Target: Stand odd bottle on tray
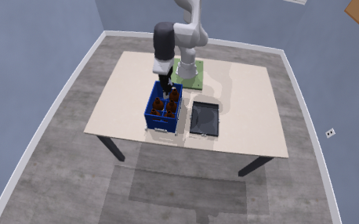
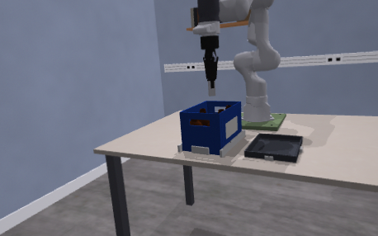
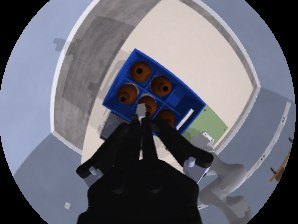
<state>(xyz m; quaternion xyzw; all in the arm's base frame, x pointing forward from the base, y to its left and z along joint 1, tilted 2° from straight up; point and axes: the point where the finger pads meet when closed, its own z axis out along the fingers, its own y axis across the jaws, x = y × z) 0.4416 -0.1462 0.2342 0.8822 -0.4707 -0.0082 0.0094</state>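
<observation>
The blue crate (image 1: 158, 124) (image 2: 202, 138) (image 3: 187, 106) stands level on the table. Several brown bottles stand in its compartments, among them one bottle (image 1: 174, 95) (image 3: 166, 118) at the robot-side right and one bottle (image 1: 157, 104) (image 3: 161, 86) in the middle left. The robot-side left compartment holds no bottle. Neck differences are too small to tell. My gripper (image 1: 166, 95) (image 2: 211, 92) (image 3: 142, 109) is shut and empty, pointing down above the crate. In the wrist view its fingertips partly cover a middle bottle (image 3: 147, 102). The black tray (image 1: 204, 119) (image 2: 272, 147) (image 3: 111, 126) lies flat, without a bottle.
Low grey brackets (image 1: 161, 130) (image 2: 200, 150) stand around the crate's base. The crate's raised walls surround the bottles, with dividers between them. The tray has a low rim, right of the crate in the top and exterior views. The arm's base stands on a green plate (image 1: 194, 82) (image 2: 266, 124) behind.
</observation>
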